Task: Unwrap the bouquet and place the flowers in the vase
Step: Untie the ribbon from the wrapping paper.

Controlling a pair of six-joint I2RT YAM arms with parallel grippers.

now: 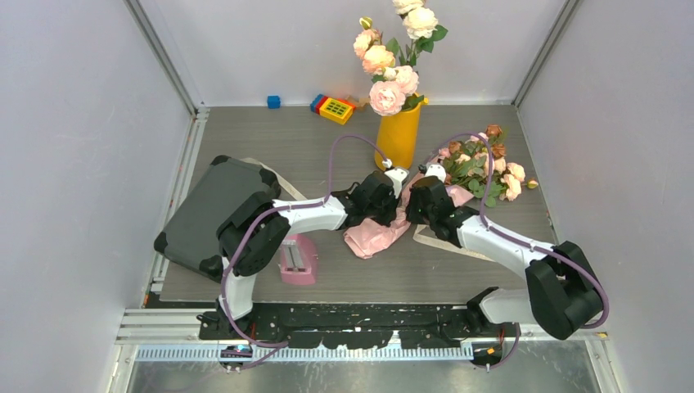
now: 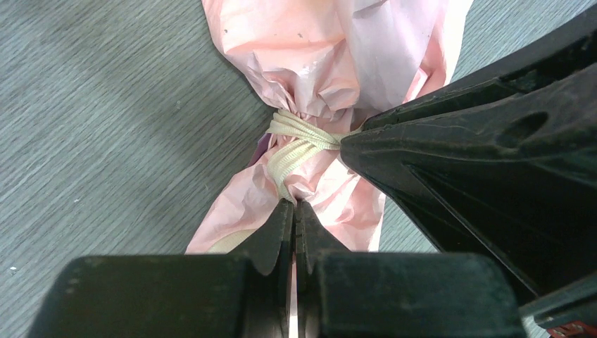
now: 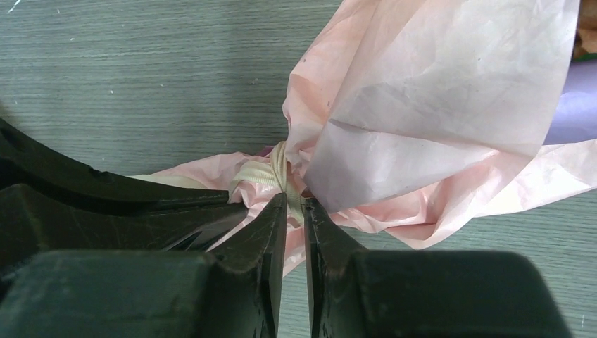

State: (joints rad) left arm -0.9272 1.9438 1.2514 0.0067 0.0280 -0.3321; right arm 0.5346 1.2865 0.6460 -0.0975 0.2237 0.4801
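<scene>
Together, the left gripper [image 1: 394,206] and right gripper [image 1: 412,205] meet at the tied neck of the bouquet [image 1: 372,237].
From above, the bouquet lies mid-table [image 1: 270,143], just in front of the vase [image 1: 398,139]; its flowers [image 1: 487,168] spread to the right; left wrist: the fingers [image 2: 271,236] are pressed together against the pink paper just below the ribbon [image 2: 299,137]; whether a strand is nipped I cannot tell; right wrist: the jaws stand a sliver apart, around the ribbon at its knot.
</scene>
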